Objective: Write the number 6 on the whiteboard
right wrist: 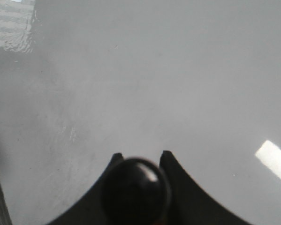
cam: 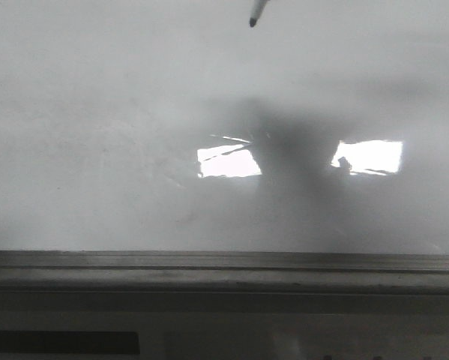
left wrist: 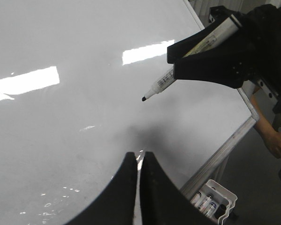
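**Marker poised above a blank whiteboard, no stroke laid yet**

A glossy whiteboard [cam: 97, 135] fills nearly every view, lying flat with a grey metal frame strip [cam: 224, 264] along its near edge and two bright rectangles of light glare [cam: 228, 161] on its middle. Faint smudges mark the surface, but no black line shows anywhere: the number 6 is not yet on the board.

On the left, the left gripper [left wrist: 139, 164] hangs over the board with its jaws pressed almost together and nothing between them; it has no part in this step. To its side, just off the board's edge, a small white tray [left wrist: 214, 202] holds spare markers.

On the right, the right gripper [left wrist: 210, 58] is clamped around a black-tipped whiteboard marker [left wrist: 164, 82], which slants down toward the board. In the front view only the marker's tip [cam: 253, 22] shows, near the far edge. In the left wrist view the tip seems to hang just above the surface, though contact cannot be ruled out.

To do the stroke well, I judge the tip should come down gently until it just touches, then sweep the curved stem in one even pass before closing the loop, keeping pressure light so the line stays thin and unbroken. There is ample bare board toward the near edge for the whole figure.
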`<action>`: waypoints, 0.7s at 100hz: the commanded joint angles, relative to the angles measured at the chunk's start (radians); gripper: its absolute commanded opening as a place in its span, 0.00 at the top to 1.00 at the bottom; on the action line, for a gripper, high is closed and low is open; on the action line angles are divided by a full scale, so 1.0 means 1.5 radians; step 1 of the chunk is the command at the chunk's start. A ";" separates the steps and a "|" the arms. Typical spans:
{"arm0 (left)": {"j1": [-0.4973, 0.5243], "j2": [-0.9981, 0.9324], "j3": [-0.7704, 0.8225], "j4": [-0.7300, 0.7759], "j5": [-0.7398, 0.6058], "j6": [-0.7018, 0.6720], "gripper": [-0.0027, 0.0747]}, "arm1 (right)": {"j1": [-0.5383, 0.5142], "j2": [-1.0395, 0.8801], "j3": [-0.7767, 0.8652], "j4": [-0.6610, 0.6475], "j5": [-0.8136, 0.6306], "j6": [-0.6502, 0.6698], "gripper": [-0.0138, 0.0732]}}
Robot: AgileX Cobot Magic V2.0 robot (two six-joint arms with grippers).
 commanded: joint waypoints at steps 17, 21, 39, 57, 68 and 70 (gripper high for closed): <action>0.001 0.004 -0.019 -0.010 -0.010 -0.005 0.99 | 0.015 -0.006 -0.023 -0.020 0.011 -0.005 0.89; 0.001 0.004 -0.019 -0.010 -0.010 -0.005 0.99 | 0.015 -0.007 -0.023 -0.018 0.014 -0.005 0.89; 0.001 0.004 -0.019 -0.010 -0.010 -0.005 0.99 | 0.015 -0.033 -0.023 -0.017 0.017 -0.005 0.89; 0.001 0.004 -0.019 -0.010 -0.010 -0.005 0.99 | 0.015 -0.035 -0.023 -0.017 0.037 -0.005 0.89; 0.001 0.004 -0.019 -0.010 -0.010 -0.005 0.99 | 0.015 -0.035 -0.023 -0.017 0.081 -0.005 0.89; 0.001 0.004 -0.019 -0.010 -0.010 -0.005 0.99 | 0.015 -0.035 -0.023 -0.017 0.086 -0.005 0.89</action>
